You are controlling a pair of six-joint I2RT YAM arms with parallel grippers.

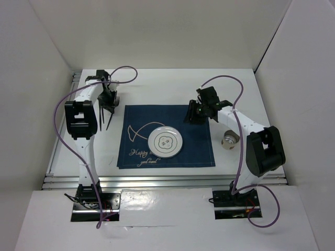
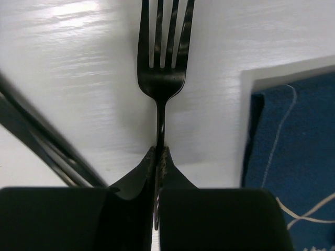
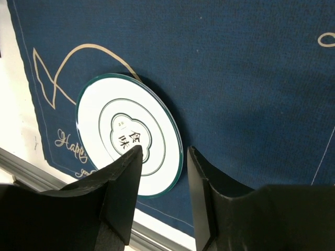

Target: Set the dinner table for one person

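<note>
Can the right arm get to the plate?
Probably yes. The right pincer is open, holds nothing and hangs just beside the plate on the mat, with nothing between them.

Gold script on cloth, characters on china

The navy placemat carries cursive "Happy" at its lower left, the rest too small to read; the white plate shows 食味 at its centre.
</note>
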